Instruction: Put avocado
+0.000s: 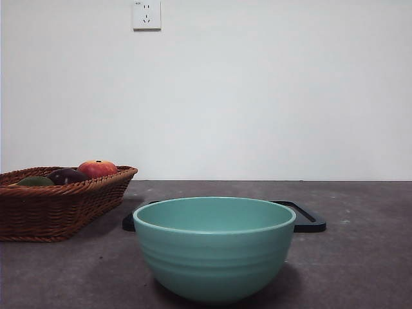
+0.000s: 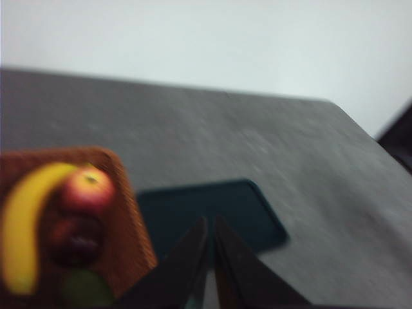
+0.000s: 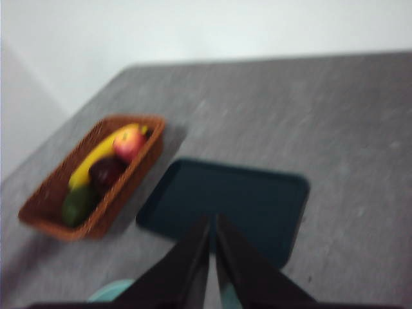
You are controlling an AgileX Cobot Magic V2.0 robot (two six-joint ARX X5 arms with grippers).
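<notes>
nearest my front camera sits a teal bowl [image 1: 214, 248] on the grey worktop [image 1: 360, 270], a dark tray [image 1: 308, 217] just behind it. further left, the wicker basket [image 1: 61, 203] holds the avocado [image 3: 78, 204] at its near end, beside a purple fruit [image 3: 105, 170], a red fruit [image 3: 129, 143] and a banana [image 3: 96, 158]. my left hand [image 2: 210, 226] and right hand [image 3: 212, 224] hang above, both pinched closed on nothing.

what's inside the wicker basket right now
The wicker basket holds the avocado, a dark purple fruit, a red-orange fruit and a banana along one side. Anything beneath the fruit is covered and cannot be seen.
</notes>
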